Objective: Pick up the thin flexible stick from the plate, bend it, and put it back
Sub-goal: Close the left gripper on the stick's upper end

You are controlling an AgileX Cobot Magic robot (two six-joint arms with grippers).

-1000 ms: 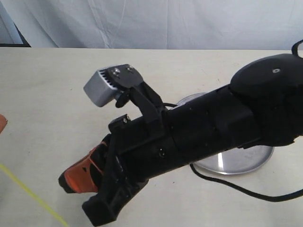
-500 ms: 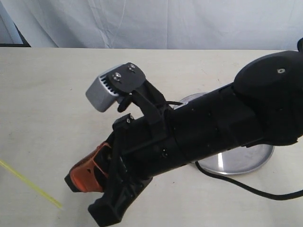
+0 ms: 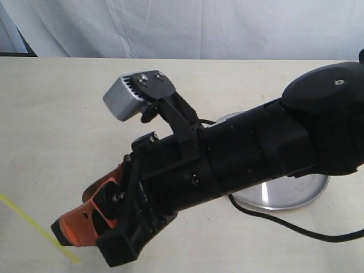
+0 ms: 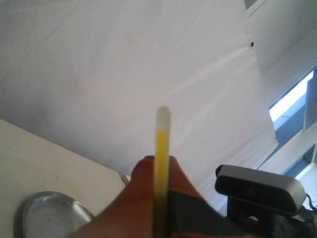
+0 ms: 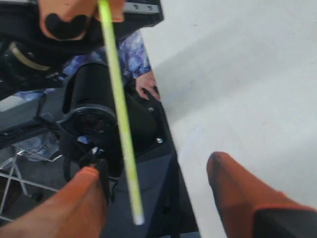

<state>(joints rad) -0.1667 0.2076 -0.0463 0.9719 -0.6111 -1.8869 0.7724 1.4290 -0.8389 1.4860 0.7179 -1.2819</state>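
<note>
The thin flexible stick (image 4: 161,148) is a bright yellow strand with a pale tip, and my left gripper (image 4: 159,160) is shut on it. In the exterior view the stick (image 3: 34,226) slants in from the left edge above the table; the left gripper is out of that view. My right gripper (image 5: 154,166) is open, and the stick (image 5: 119,114) hangs with its pale end between the two orange fingers, touching neither. That gripper (image 3: 65,233) reaches across to the lower left beside the stick's free end. The silver plate (image 3: 296,193) lies mostly behind the right arm and holds nothing that shows.
The black right arm (image 3: 244,153) with its grey wrist camera (image 3: 122,99) lies slantwise over the beige table (image 3: 68,114). A black cable (image 3: 296,230) runs beside the plate. White cloth hangs behind the table. The plate (image 4: 49,215) also shows in the left wrist view.
My right gripper has opened, staying by the stick's free end. The stick has shifted slightly. The left gripper's orange tip has left the exterior view.
</note>
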